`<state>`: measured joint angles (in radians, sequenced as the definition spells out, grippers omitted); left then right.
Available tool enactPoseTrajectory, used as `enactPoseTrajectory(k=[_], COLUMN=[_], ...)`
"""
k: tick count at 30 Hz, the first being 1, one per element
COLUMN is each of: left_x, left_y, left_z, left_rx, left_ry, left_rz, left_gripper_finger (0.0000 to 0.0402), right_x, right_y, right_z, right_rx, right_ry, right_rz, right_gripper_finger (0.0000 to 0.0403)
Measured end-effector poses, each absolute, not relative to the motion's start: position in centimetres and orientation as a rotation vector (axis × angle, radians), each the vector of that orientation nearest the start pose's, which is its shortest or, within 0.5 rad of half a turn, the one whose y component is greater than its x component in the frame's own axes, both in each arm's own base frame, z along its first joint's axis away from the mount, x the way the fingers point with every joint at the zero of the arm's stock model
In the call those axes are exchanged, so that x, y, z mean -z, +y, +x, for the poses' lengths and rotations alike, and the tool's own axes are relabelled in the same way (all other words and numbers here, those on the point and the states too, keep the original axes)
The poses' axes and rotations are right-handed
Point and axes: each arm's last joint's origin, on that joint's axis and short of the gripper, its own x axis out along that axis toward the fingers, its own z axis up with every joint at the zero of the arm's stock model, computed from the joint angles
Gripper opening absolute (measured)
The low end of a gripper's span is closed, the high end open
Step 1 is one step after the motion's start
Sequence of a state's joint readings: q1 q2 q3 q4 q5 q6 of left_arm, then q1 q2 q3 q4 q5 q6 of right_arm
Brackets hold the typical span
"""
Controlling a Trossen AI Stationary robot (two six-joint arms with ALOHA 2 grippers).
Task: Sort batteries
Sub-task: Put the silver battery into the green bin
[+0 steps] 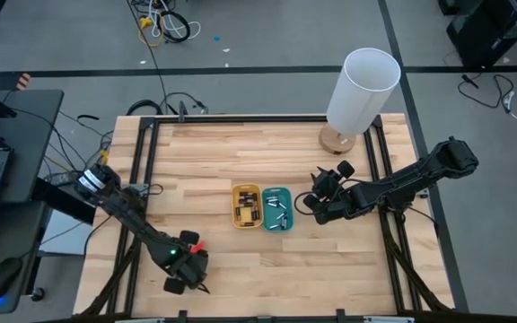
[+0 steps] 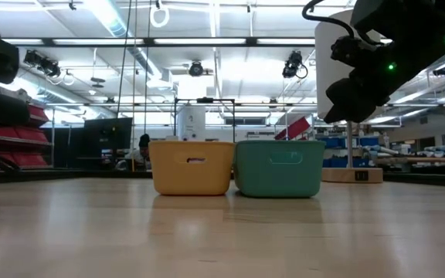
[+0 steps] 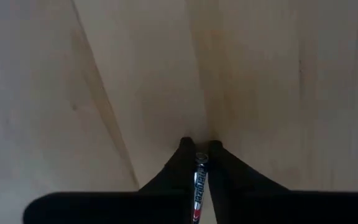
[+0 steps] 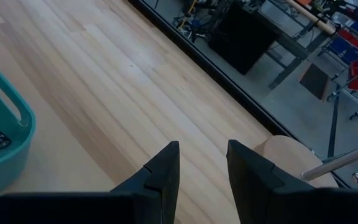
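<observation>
Near the table's front left, my left gripper (image 1: 192, 278) (image 3: 200, 148) points down at the bare wood, shut on a slim battery (image 3: 198, 180) with printed lettering. Mid-table a yellow tray (image 1: 236, 205) and a teal tray (image 1: 267, 206) stand side by side, each holding several batteries (image 1: 279, 213). My right gripper (image 1: 316, 203) (image 4: 202, 157) hovers open just right of the teal tray (image 4: 8, 134), with nothing between its fingers. In the low view both trays (image 2: 191, 166) (image 2: 278, 166) rest on their bases, and the right gripper (image 2: 361, 85) hangs above them to the right. My left gripper pinches the battery between its two fingers (image 3: 184, 155), which come from above, pointing down. The cell's end (image 3: 201, 158) shows at the fingertips, and its length runs back along the gap between them. I cannot tell whether it rests on the wood.
A tall white cylinder (image 1: 363, 85) on a round wooden base stands at the table's far right corner. Black rails (image 1: 148, 170) run along the left and right sides of the table top. Bare wood lies in front of the trays.
</observation>
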<state>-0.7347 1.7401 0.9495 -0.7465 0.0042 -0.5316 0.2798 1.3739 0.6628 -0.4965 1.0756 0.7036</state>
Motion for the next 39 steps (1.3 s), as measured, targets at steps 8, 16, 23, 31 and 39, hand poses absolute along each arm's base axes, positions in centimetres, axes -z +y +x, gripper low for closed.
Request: enactPoseTrajectory(k=[8,16,23,31,39], left_x=[-16.7,-22.8,-26.2,-25.0,-22.2], left_y=[-17.2,-15.5,-12.9,-8.2,-4.7], left_z=[21.8,23.7,28.4,35.4,38.6], left_rx=[0.052,-0.074,-0.129,-0.054,-0.014], left_ry=[1.338,1.026,0.652,0.396,0.333], left_rz=[0.159,0.189,0.215,0.2,0.136], left_gripper_finger=[0.0047,0.0044,0.0044,0.0044,0.0046], right_x=[-17.2,-17.2,-17.2,-17.2,-16.9], right_y=[3.7,3.7,3.7,3.7,3.7], right_z=[22.0,22.1,22.1,22.1,21.8], right_rx=[0.957,0.958,0.957,0.954,0.899], right_ry=[0.647,0.644,0.639,0.65,0.735], right_rz=[-0.156,-0.154,-0.148,-0.161,-0.147], right_gripper_finger=[0.0121,0.0121,0.0121,0.0119,0.0113])
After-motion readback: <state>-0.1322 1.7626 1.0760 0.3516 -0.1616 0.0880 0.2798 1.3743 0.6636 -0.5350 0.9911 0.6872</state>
